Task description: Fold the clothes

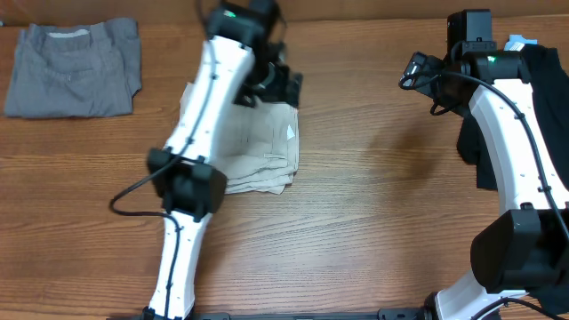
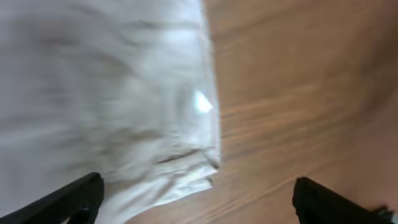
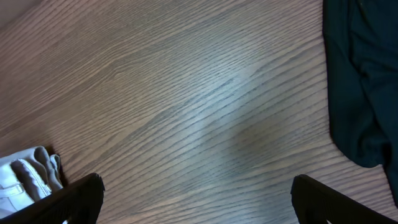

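Where they lie folded, cream shorts (image 1: 263,149), creased, edges stacked.

left tool (image 2: 198,193) splayed wide, right tool (image 3: 199,190) splayed

Bare table (image 1: 378,200) between shorts (image 1: 267,147) and garment (image 1: 553,71)

Folded cream-beige shorts (image 1: 260,151) mid-table, grey shorts (image 1: 73,69) far-left, black garment (image 1: 544,107) right
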`<state>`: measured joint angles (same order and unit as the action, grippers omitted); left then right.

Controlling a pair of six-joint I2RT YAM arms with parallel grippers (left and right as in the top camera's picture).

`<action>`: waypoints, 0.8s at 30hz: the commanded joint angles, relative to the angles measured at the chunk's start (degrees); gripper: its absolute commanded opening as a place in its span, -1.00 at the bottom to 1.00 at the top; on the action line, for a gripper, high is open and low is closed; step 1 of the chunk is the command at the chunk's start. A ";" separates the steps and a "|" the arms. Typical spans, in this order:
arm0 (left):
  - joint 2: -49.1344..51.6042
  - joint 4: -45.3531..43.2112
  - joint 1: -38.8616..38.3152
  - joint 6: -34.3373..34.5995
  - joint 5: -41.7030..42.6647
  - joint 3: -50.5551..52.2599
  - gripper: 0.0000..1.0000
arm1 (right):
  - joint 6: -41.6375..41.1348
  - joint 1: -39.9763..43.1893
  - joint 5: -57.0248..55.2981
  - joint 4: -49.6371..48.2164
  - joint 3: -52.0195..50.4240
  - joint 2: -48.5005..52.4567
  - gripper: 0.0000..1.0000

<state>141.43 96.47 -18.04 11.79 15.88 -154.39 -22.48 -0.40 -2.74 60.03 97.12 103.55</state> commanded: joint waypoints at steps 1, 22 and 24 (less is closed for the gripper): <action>-0.92 0.35 7.87 -1.20 0.17 -0.22 1.00 | -0.22 0.20 0.26 -0.13 0.98 -0.79 1.00; -0.90 -8.17 33.62 -21.03 19.80 33.20 1.00 | -0.22 0.22 0.26 -0.13 0.98 -0.79 1.00; -0.90 -10.73 33.20 -21.03 19.87 36.48 1.00 | -0.22 0.22 0.26 -0.13 0.98 -0.79 1.00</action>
<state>140.84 87.48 15.99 -6.11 32.27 -121.99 -22.50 -0.40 -2.76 60.03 97.12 103.55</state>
